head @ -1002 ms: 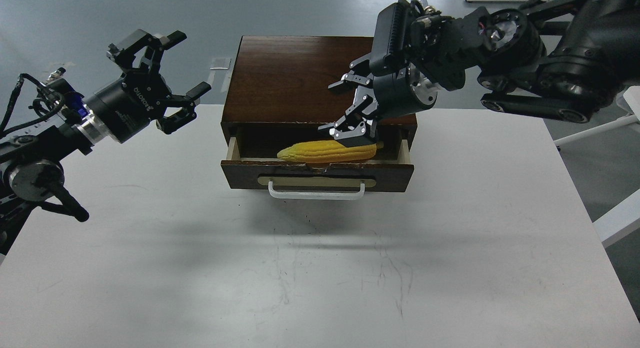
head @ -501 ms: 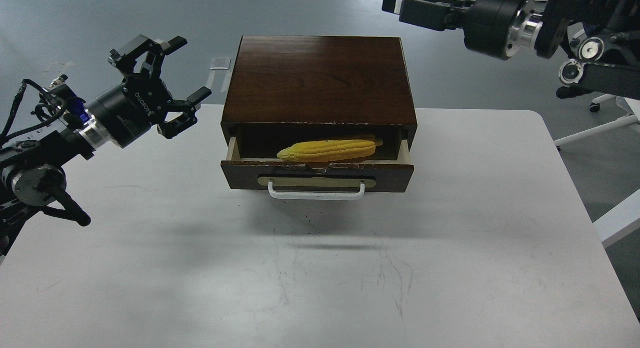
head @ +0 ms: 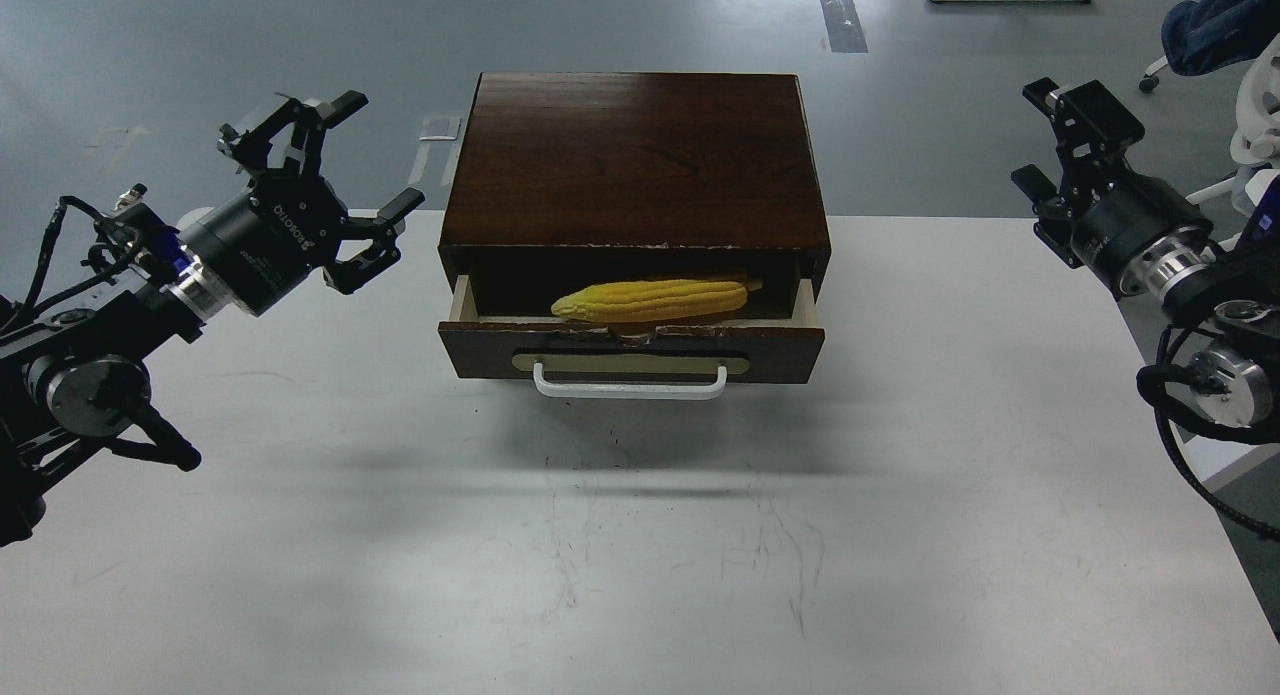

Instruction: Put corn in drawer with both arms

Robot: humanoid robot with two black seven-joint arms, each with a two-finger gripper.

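The yellow corn (head: 650, 299) lies lengthwise inside the open drawer (head: 632, 350) of the dark wooden box (head: 636, 160). The drawer front has a white bar handle (head: 630, 383). My left gripper (head: 335, 175) is open and empty, held above the table left of the box. My right gripper (head: 1062, 140) is open and empty, held off the table's right edge, well away from the box.
The white table (head: 640, 535) carries the box at its far middle. A chair (head: 1240, 55) stands beyond the table at the far right. Grey floor lies behind.
My right gripper let go of the corn in the drawer, lifted away and swung out to the far right. The corn stays in the drawer. The left arm barely moved.
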